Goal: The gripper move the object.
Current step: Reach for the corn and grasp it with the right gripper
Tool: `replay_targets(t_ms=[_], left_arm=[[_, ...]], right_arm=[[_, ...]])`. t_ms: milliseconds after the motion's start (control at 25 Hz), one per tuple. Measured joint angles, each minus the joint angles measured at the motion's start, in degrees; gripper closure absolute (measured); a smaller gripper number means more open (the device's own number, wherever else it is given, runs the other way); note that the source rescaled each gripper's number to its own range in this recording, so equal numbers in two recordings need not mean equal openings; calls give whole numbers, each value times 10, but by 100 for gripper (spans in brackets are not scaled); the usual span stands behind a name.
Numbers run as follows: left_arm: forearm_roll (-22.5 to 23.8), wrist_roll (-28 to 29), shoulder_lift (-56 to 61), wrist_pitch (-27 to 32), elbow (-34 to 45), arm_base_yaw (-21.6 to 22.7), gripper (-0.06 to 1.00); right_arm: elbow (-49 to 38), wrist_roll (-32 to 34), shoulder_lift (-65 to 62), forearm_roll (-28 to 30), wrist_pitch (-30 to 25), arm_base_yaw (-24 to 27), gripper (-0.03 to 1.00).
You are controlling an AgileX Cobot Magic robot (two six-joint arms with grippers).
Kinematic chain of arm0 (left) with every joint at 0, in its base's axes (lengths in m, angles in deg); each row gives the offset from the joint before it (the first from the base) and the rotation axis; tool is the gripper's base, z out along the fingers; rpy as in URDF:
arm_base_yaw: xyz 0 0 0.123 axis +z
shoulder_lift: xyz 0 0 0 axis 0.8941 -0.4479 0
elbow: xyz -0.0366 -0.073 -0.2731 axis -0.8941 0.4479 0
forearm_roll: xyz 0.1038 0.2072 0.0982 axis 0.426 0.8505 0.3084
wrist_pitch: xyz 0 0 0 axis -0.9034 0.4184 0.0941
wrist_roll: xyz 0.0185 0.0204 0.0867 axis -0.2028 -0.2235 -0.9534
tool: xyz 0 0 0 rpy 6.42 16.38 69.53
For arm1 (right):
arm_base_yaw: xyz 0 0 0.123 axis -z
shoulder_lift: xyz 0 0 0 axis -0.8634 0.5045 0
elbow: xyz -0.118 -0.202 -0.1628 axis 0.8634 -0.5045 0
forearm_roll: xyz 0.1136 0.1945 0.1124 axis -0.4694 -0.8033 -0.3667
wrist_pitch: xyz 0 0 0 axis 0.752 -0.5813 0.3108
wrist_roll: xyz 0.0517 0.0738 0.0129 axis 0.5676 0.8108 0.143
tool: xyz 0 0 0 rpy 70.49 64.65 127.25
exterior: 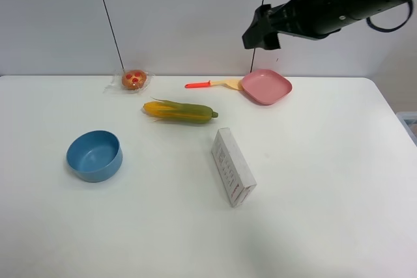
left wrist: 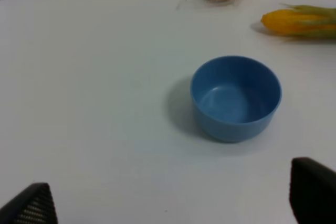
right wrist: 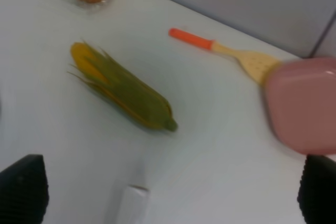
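The toy corn cob (exterior: 180,111) lies on the white table (exterior: 326,180), yellow end to the left, green husk to the right. It also shows in the right wrist view (right wrist: 126,90) and at the edge of the left wrist view (left wrist: 302,22). My right gripper (exterior: 260,30) hangs high above the back of the table, up and right of the corn; in its wrist view (right wrist: 168,192) the fingers are wide apart and empty. My left gripper (left wrist: 170,203) is open and empty, near the blue bowl (left wrist: 235,98); it is out of the exterior view.
A blue bowl (exterior: 94,155) stands at the left. A white box (exterior: 232,166) lies in front of the corn. A pink plate (exterior: 266,86) and an orange-handled spatula (exterior: 212,84) sit at the back. A wrapped pastry (exterior: 133,80) lies at the back left.
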State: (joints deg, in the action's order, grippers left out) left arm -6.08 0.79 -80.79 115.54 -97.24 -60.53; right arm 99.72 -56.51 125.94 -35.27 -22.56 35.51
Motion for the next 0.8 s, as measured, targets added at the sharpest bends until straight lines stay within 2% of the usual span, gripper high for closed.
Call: replay_targets(t_ms=[160, 480, 800], left_arm=[[0, 0, 0, 0, 0, 0, -6], [0, 0, 0, 0, 0, 0, -6], [0, 0, 0, 0, 0, 0, -6]], right_arm=[[29, 49, 54, 14, 24, -47, 8], [170, 235, 191, 135, 28, -151, 11], [315, 327, 330, 184, 28, -178, 11]])
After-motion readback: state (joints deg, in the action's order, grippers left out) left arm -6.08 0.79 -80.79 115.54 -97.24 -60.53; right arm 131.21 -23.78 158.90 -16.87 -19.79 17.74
